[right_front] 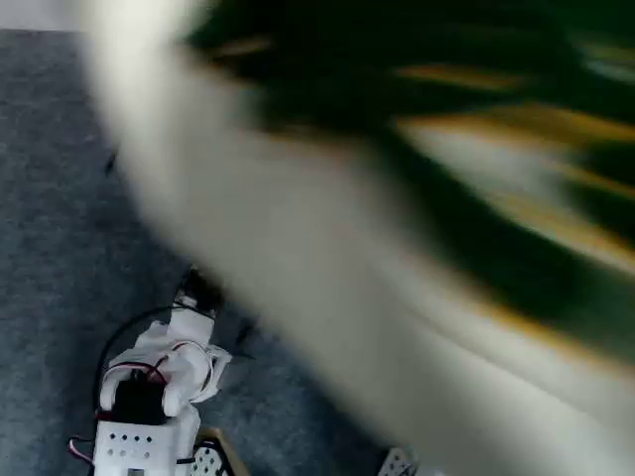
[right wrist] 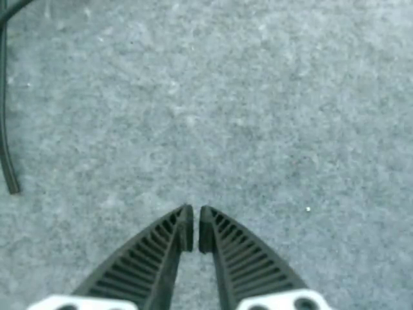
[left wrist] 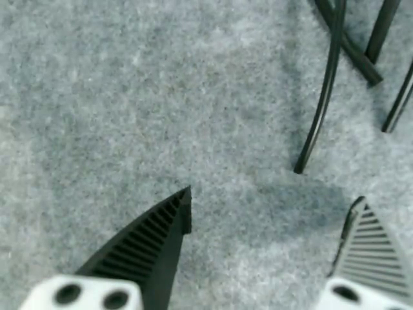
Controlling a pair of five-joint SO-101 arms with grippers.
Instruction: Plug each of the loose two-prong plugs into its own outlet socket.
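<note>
Left wrist view: our left pincer (left wrist: 272, 200) stands wide over the grey felt surface (left wrist: 129, 97), with nothing between its black finger (left wrist: 169, 226) and its pale finger (left wrist: 369, 248). Beyond the tips, off toward the pale finger's side, lie several black cables (left wrist: 326, 97), their long axes running mostly away from the pincer; one ends bare on the felt. Our right pincer (right wrist: 195, 216) is drawn narrow, tips almost meeting and holding nothing, with one cable (right wrist: 6, 148) well off to the side.

From above, a blurred mass (right_front: 397, 248), pale and dark green, hides most of the surface beyond an arm (right_front: 159, 387), so we cannot tell where the plugs and sockets lie. We judge the left arm the nearer, as the cables presumably lead to the plugs.
</note>
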